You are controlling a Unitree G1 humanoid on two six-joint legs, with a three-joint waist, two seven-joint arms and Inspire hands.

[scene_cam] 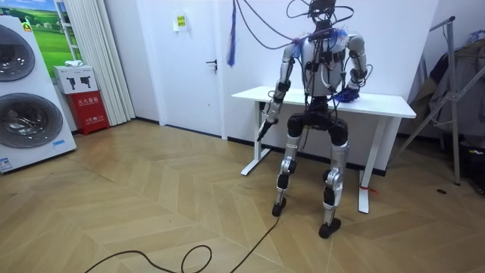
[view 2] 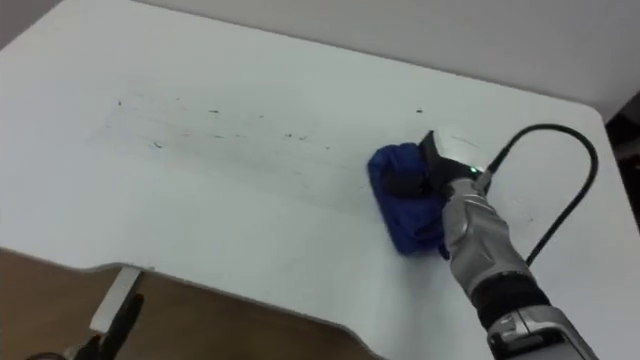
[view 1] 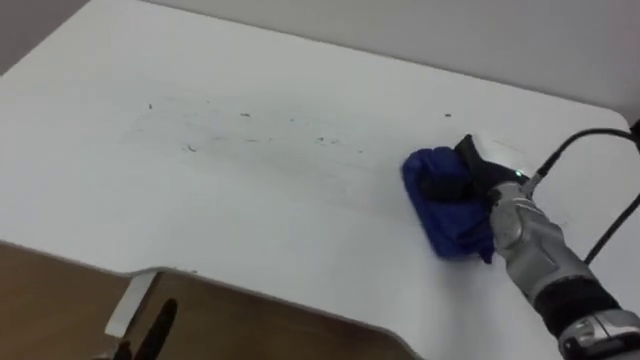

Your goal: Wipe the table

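1. The right hand (view 1: 472,176) rests on the blue cloth (view 1: 447,228). Its dark fingers (view 1: 436,186) are curled down into the bunched fabric and seem to grip it against the table (view 1: 250,235).
2. The cloth lies directly under and around the fingers and spreads back beneath the wrist. Its long axis runs from the far side toward the robot, so its broad side faces left.
3. The dark specks (view 1: 245,116) lie well to the left of the fingertips, in a loose band running further left across the top.
4. Judged from this, the next stroke should sweep leftward. There is bare tabletop all that way, with the far edge beyond the fingers and the front edge on their near side.
5. The right edge is near, behind the wrist.
6. The left hand (view 1: 157,326) hangs below the front edge, far from the cloth. It is open.
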